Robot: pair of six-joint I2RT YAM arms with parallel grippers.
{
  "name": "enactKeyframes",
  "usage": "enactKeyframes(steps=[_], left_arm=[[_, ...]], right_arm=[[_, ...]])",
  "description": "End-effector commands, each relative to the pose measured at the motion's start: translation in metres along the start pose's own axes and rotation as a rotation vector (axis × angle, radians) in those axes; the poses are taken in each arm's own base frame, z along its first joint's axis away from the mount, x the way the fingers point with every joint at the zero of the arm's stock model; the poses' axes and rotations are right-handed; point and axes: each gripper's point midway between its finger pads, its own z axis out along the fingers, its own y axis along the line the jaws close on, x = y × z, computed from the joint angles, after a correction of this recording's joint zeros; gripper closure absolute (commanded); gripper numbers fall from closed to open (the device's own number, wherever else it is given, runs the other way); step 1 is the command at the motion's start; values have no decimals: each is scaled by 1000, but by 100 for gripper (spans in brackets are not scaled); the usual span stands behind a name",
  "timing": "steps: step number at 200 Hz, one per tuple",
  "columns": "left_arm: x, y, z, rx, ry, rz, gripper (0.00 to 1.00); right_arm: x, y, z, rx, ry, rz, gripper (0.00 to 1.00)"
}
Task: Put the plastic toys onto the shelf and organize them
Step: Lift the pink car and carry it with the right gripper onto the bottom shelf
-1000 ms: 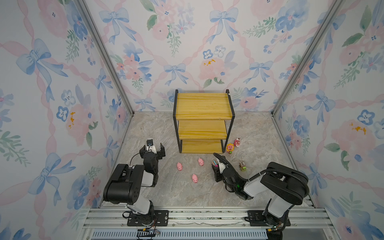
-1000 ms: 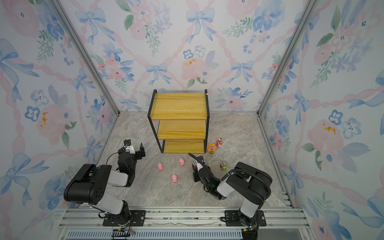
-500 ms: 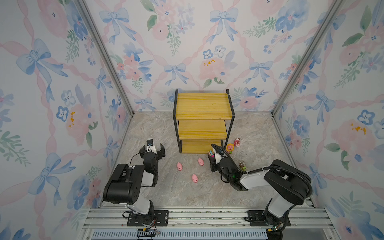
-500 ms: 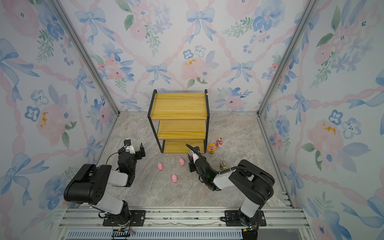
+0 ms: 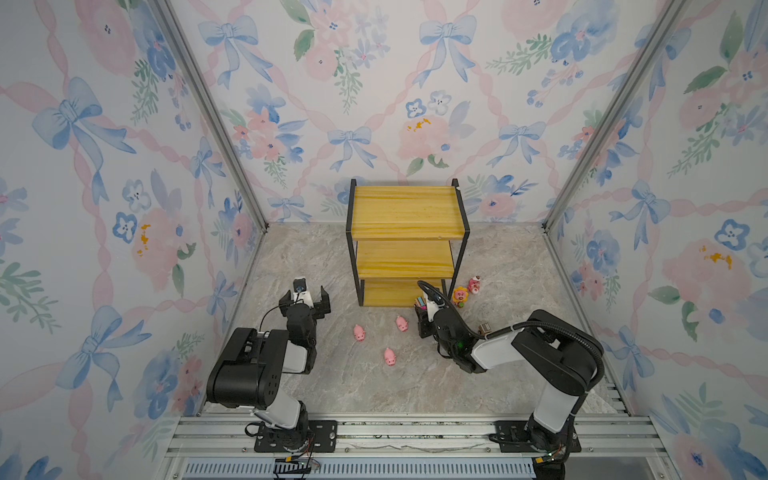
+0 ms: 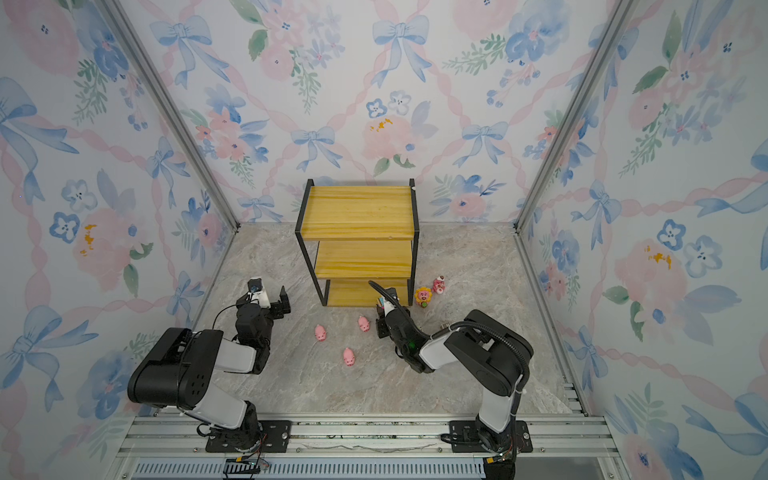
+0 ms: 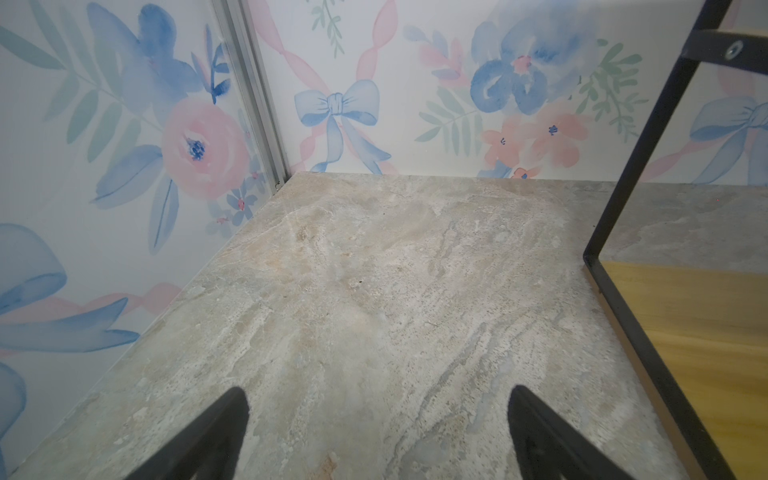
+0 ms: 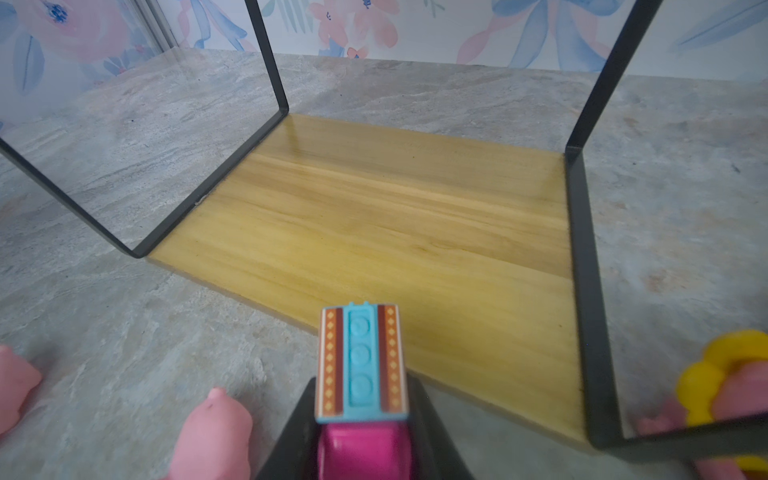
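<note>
Reading left to right, I found my left gripper (image 5: 305,296) spread apart and empty. Three pink pigs (image 5: 359,332) lay on the floor between it and my right gripper (image 5: 423,309), which was clamped on a toy vehicle (image 8: 360,361) just short of the shelf (image 5: 405,212). A sunflower bear (image 5: 460,295) stood just to that gripper's right. I judged nothing shelved: every board was bare.

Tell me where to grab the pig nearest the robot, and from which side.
Likely from above, pinching the pig across its flanks: it lies alone on open floor, its body rounded and longer than wide. The open left gripper looks free for it.
</note>
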Motion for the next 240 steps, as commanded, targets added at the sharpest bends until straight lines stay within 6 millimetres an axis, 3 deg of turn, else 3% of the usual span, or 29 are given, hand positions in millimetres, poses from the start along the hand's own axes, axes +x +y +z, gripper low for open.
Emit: enactKeyframes(steps=[1, 72, 137, 240], left_arm=[[1, -1, -2, 3, -1, -1, 2], [2, -1, -2, 3, -1, -1, 2], [2, -1, -2, 4, 1, 0, 2], [2, -1, -2, 3, 0, 0, 2]], right_arm=[[-2, -7, 8, 26, -9, 22, 80], [6, -14, 19, 38, 17, 36, 80], [1, -16, 29, 46, 31, 46, 80], [11, -20, 34, 67, 56, 50, 80]])
